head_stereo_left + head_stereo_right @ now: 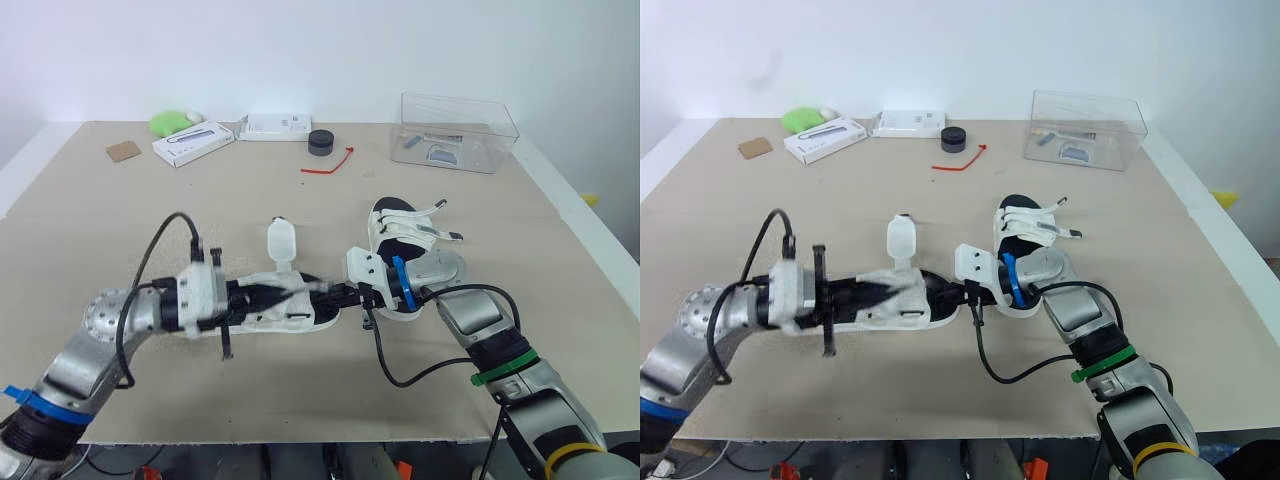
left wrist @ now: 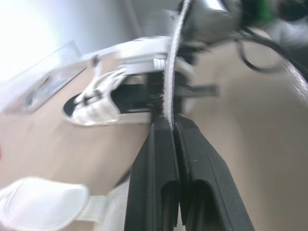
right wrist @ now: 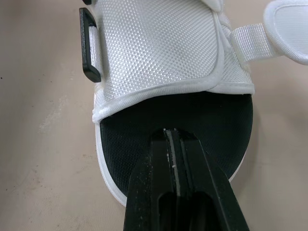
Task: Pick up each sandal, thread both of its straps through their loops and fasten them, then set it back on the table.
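Left gripper (image 2: 172, 124) clamped tight on a strap (image 2: 168, 72) of the near sandal (image 1: 292, 316), which lies on the table (image 1: 240, 200) between both arms. Right gripper (image 3: 174, 132) fingers pressed together, tips on that sandal's black footbed end. Second sandal (image 1: 418, 252) sits just behind, right of centre.

The sandal (image 3: 159, 48) has woven white cloth over a matt, textured footbed (image 3: 192, 113).

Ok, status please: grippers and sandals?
Left gripper shut on strap of near sandal. Right gripper shut, tips at its toe. Far sandal close behind right gripper.
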Controlling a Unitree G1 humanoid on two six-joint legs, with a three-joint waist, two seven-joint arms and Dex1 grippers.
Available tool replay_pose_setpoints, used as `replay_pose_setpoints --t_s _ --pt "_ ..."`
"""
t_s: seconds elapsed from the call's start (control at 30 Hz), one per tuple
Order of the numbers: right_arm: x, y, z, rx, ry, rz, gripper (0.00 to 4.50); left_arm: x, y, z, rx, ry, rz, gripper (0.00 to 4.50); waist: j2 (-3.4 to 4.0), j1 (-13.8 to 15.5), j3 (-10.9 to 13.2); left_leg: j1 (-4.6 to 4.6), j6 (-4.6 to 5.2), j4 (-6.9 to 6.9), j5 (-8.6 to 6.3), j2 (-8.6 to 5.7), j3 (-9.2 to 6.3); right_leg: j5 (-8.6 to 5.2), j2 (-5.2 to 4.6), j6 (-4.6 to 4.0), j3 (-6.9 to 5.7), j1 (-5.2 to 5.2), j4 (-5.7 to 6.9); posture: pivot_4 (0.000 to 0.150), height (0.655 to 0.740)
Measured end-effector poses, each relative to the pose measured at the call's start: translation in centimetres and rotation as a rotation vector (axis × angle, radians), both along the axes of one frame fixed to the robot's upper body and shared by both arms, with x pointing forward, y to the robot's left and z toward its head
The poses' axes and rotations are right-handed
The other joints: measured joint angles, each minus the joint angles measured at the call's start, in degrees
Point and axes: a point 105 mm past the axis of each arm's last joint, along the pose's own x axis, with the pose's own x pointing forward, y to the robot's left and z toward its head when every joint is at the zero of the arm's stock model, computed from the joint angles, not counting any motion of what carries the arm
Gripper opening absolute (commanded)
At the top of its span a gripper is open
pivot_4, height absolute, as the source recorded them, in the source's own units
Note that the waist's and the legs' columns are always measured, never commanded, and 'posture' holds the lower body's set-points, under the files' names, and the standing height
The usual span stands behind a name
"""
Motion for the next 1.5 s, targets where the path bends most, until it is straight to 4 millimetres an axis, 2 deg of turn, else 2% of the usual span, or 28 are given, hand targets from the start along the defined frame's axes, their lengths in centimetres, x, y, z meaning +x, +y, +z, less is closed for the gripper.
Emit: replay_pose_setpoints --t_s 0.17,0.23,0.33,1.0,1.4,1.43,1.47,1.5 --pt "0.0 0.0 0.0 -0.002 0.000 0.003 0.00 1.3 0.2 0.0 -0.128 0.280 0.066 0.06 0.00 -0.02 0.00 -0.01 0.00 0.00 0.00 -0.01 -0.03 0.01 -0.03 -0.01 0.00 0.00 0.00 0.150 0.7400" --pt "0.1 -0.1 0.0 -0.004 -0.001 -0.001 0.00 2.4 0.4 0.0 -0.234 0.427 0.106 0.06 -0.01 0.00 0.00 -0.02 -0.02 0.05 0.01 -0.02 -0.06 0.02 -0.04 0.00 -0.02 0.02 0.00 0.150 0.7400" --pt "0.1 -0.1 0.0 -0.007 0.000 -0.002 0.00 2.9 0.8 -0.3 -0.294 0.542 0.137 0.06 -0.01 0.00 0.00 -0.01 -0.06 0.06 0.03 -0.04 -0.07 0.04 -0.04 0.01 -0.02 0.03 0.02 0.150 0.7400" --pt "0.1 -0.1 0.0 -0.010 0.002 -0.004 0.00 4.4 2.8 -3.3 -0.455 0.841 0.254 0.06 -0.03 0.00 -0.01 -0.01 -0.22 0.06 0.12 -0.10 -0.10 0.11 -0.12 -0.03 -0.03 0.05 0.02 0.150 0.7400" --pt "0.1 -0.1 0.1 -0.014 0.001 -0.007 0.00 4.8 3.0 -4.2 -0.396 0.849 0.284 0.06 -0.03 0.00 -0.01 -0.01 -0.26 0.06 0.15 -0.10 -0.10 0.14 -0.10 -0.06 -0.03 0.05 0.02 0.150 0.7400" --pt "0.1 -0.1 0.1 -0.015 0.000 -0.006 0.00 4.8 3.0 -4.3 -0.388 0.848 0.285 0.60 -0.03 0.00 -0.01 -0.01 -0.26 0.06 0.15 -0.10 -0.10 0.14 -0.11 -0.06 -0.02 0.05 0.02 0.150 0.7400" --pt "0.1 -0.1 0.1 -0.016 -0.001 -0.006 0.00 4.8 3.0 -4.4 -0.379 0.845 0.289 0.88 -0.03 0.00 -0.01 -0.01 -0.26 0.06 0.15 -0.10 -0.11 0.14 -0.11 -0.06 -0.03 0.05 0.02 0.150 0.7400" --pt "0.1 -0.1 0.1 -0.016 -0.002 -0.006 0.00 4.9 3.1 -4.5 -0.366 0.838 0.297 1.36 -0.03 0.00 -0.01 -0.01 -0.26 0.06 0.15 -0.10 -0.10 0.14 -0.10 -0.06 -0.03 0.04 0.02 0.150 0.7400"
